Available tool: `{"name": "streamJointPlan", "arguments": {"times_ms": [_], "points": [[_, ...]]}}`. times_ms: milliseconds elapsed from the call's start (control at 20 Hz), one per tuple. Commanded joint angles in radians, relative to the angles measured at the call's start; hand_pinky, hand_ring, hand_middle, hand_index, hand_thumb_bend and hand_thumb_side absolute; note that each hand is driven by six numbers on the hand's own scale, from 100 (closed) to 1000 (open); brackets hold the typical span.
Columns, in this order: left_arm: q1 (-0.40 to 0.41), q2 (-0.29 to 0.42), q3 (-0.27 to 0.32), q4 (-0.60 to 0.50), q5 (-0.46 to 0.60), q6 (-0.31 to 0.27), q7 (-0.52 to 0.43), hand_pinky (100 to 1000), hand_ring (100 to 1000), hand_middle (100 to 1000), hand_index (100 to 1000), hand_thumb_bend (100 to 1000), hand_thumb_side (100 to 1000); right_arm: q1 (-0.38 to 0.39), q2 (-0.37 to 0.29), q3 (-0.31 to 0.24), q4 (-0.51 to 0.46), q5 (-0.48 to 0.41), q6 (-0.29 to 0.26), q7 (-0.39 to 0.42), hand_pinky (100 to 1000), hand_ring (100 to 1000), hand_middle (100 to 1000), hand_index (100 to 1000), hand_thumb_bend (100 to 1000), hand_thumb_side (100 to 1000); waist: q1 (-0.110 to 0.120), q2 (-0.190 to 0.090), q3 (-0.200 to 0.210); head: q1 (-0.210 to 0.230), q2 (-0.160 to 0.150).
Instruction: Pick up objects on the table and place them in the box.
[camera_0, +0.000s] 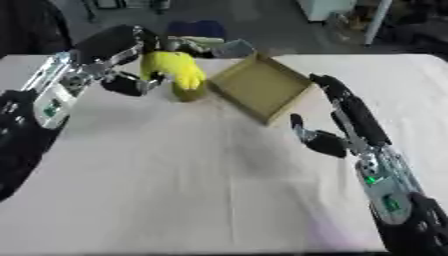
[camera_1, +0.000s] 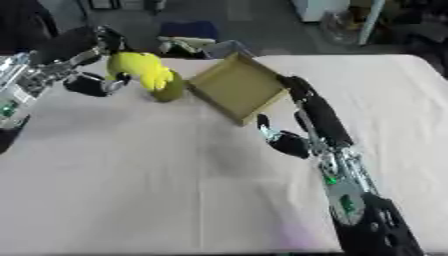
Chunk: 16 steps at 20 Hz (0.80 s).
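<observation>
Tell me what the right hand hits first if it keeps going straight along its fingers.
Probably the cardboard box: the right hand lies open, fingertips right at its near-right wall; whether they already touch is unclear.

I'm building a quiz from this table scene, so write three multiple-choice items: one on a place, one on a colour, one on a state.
1. Where is the box relative to the yellow toy?
A. To its right
B. To its left
C. Under it

2. What colour is the toy in the left hand?
A. Red
B. Yellow
C. Blue

3. How is the right hand at this moment?
A. Shut on the toy
B. Inside the box
C. Open, fingers straight, beside the box

Answers:
1. A, the box lies right of the toy on the table.
2. B, the toy is bright yellow.
3. C, it holds nothing and its straight fingers point at the box's right corner.
</observation>
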<state>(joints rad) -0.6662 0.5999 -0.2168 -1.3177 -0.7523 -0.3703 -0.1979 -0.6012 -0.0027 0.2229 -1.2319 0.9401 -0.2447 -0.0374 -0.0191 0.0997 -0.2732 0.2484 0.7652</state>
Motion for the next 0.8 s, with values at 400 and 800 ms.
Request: {"name": "streamJointPlan", "arguments": {"times_ms": [400, 800], "points": [[-0.254, -0.225, 0.043, 0.245, -0.159, 0.137, -0.028, 709, 639, 641, 795, 100, 138, -0.047, 0.022, 0.015, -0.016, -0.009, -0.015, 0.011, 863, 1000, 900, 1000, 218, 437, -0.001, 0.015, -0.043, 0.039, 0.005], [-0.309, -0.304, 0.040, 0.450, -0.285, 0.240, 0.080, 726, 677, 695, 833, 106, 180, -0.054, 0.030, 0.021, -0.024, -0.013, -0.020, 0.015, 862, 1000, 900, 999, 221, 438, -0.003, 0.027, -0.069, 0.053, 0.005]]}}
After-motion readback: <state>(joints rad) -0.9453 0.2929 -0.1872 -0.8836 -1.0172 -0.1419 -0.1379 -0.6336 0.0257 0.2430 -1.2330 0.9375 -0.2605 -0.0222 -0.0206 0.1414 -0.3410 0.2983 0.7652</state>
